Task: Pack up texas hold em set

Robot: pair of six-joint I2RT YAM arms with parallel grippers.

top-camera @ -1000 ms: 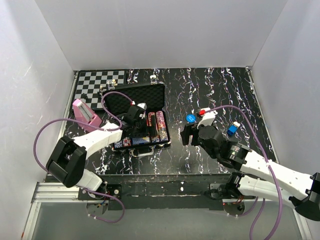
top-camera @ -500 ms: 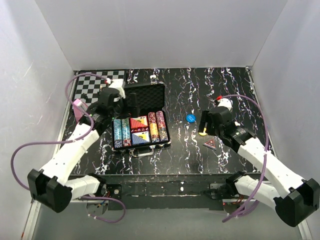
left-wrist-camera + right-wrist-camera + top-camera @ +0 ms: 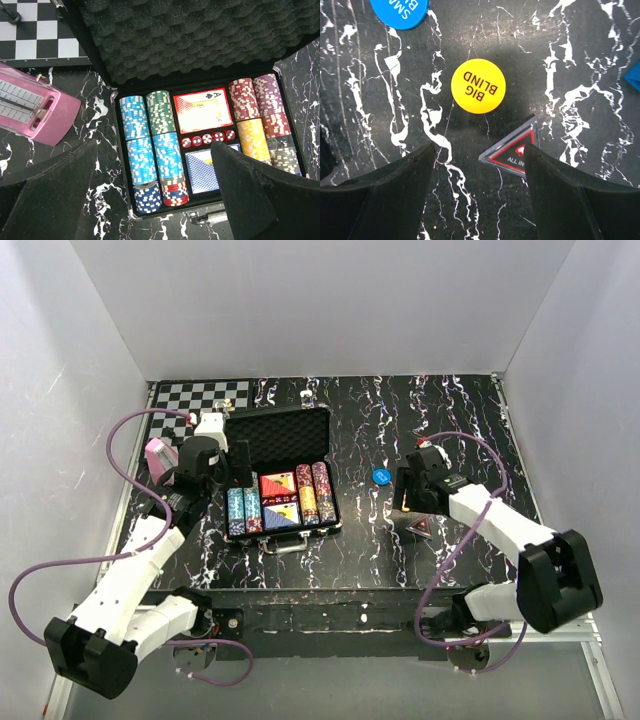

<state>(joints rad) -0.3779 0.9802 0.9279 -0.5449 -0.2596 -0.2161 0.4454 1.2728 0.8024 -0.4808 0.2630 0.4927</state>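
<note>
The black briefcase [image 3: 281, 475] lies open, with its foam lid [image 3: 190, 35] propped back. It holds chip rows [image 3: 150, 145], a red deck [image 3: 202, 110], a blue deck [image 3: 200, 170] and red dice [image 3: 207, 139]. My left gripper [image 3: 225, 472] is open and empty above the case's left back corner. My right gripper [image 3: 408, 498] is open and empty above the table [image 3: 477, 165]. A yellow "BIG BLIND" button [image 3: 478, 86] lies just ahead of it. A triangular "ALL IN" marker [image 3: 512, 152] lies by its right finger, and a blue button [image 3: 381, 477] lies farther left.
A pink box [image 3: 160, 460] lies left of the case, also seen in the left wrist view [image 3: 30, 107]. The chessboard [image 3: 195, 405] sits at the back left. A blue edge [image 3: 635, 77] shows at the right of the right wrist view. White walls enclose the table.
My left gripper has drawn back from over the case's tray to its left side. My right arm has swung round, and its gripper now hangs over the yellow button and the triangle.
</note>
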